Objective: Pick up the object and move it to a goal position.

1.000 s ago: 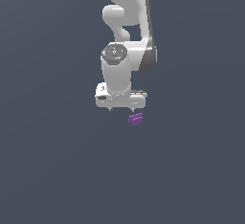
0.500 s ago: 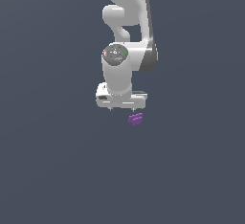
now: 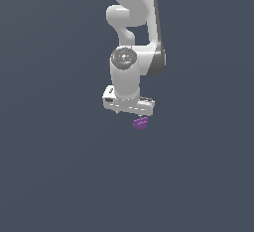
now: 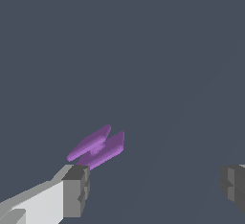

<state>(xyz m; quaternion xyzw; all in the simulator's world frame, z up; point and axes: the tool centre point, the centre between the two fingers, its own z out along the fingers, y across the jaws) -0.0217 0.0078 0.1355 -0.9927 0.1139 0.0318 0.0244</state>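
The object [image 3: 141, 123] is a tiny purple blocky piece with a dark groove, lying on the flat grey ground just below the white gripper [image 3: 130, 113] and slightly toward the exterior view's right. In the wrist view the object [image 4: 98, 146] lies just beyond one fingertip [image 4: 76, 189], not between the two. The gripper [image 4: 155, 187] is open wide and holds nothing. Its other finger [image 4: 234, 184] shows only at the picture's edge.
Above the gripper the white arm [image 3: 134, 32] rises out of the exterior view. A plain dark grey surface [image 3: 59, 176] fills everything else in both views.
The gripper has come down a little and edged toward the exterior view's right, closer to the object. The object has not moved.
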